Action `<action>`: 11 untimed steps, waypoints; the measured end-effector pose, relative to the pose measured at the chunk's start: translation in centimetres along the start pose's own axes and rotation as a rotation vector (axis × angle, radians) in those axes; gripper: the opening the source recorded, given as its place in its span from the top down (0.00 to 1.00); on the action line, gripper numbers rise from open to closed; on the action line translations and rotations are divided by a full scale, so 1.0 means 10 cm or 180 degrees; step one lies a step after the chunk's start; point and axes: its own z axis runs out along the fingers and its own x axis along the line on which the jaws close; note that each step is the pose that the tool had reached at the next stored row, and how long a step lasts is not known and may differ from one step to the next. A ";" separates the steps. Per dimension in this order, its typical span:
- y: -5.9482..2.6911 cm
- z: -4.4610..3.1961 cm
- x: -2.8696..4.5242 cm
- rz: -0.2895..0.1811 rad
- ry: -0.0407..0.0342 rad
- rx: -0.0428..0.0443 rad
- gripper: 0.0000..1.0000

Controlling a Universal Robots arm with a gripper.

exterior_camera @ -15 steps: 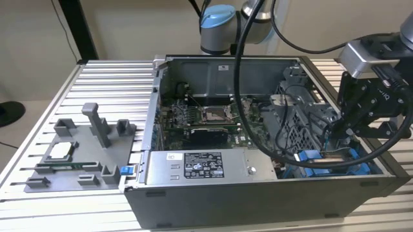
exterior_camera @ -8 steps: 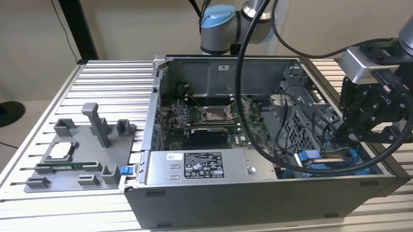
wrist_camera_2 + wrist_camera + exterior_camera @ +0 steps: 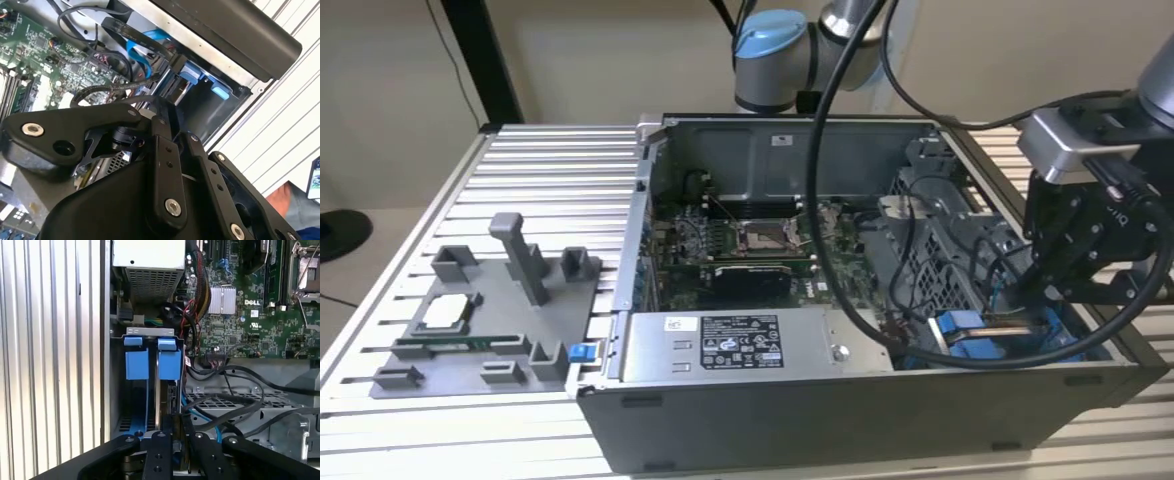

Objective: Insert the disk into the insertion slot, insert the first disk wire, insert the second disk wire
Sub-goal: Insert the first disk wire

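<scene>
Closest to both wrist cameras sit the matte black, bolt-studded links of the gripper [image 3: 170,422], and I read its fingers as set narrow, pinched on a black cable's plug at the near end of the disk [image 3: 167,390]. That disk stands edge-on, a dark slab capped by a bright blue plastic frame end. It is down inside the insertion slot [image 3: 119,400], a dark grey rectangular bay at a corner of the open computer case [image 3: 854,425]. A second blue tab [image 3: 136,364] stands just beside it. How deep the disk is seated I cannot tell, since the links cover its near end. Glossy black cables [image 3: 127,31] and a flat blue cable [image 3: 134,55] loop near the bay and the perforated grey metal cage [image 3: 220,402], and where the other plugs end is hidden from me. Beyond lies the green motherboard [image 3: 240,325] with a finned silver heatsink [image 3: 221,300]. In the exterior view the gripper reaches down into the case at the exterior view's right. The grey power-supply box [image 3: 734,345] wears a black-and-white printed label too small for me to make out. A moulded grey fixture tray [image 3: 480,330] rests on the ribbed aluminium table [image 3: 547,170] at the exterior view's left.
</scene>
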 end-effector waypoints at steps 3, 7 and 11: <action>-0.011 0.027 0.002 0.0047 0.0000 0.0006 1.00; -0.040 0.056 0.004 0.0101 0.0001 0.0010 1.00; -0.059 0.072 0.004 0.0121 0.0001 0.0012 1.00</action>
